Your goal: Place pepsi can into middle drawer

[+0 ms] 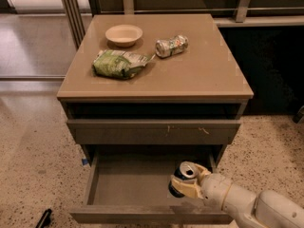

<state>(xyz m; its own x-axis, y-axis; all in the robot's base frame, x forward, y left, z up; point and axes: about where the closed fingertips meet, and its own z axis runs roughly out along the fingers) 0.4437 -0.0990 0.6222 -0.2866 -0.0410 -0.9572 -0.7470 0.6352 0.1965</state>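
My fingers (186,190) are clamped on the pepsi can (185,173), silver top up, inside the open middle drawer (128,184) at its right side. Can't tell if it touches the floor. Gripper (182,186) sits near the drawer's front right. Scratched drawer front (154,131) above is closed. On the top surface (209,75): 1 bowl (124,34), 1 green bag (118,63), 1 crushed can (171,45).

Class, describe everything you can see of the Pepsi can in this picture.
The pepsi can is small, dark blue and apparently metal, with a silver top tilted toward the camera. It is at the right side of the open middle drawer, held by the claw, whose pale casing crosses its front. Whether its base touches the drawer floor cannot be told.
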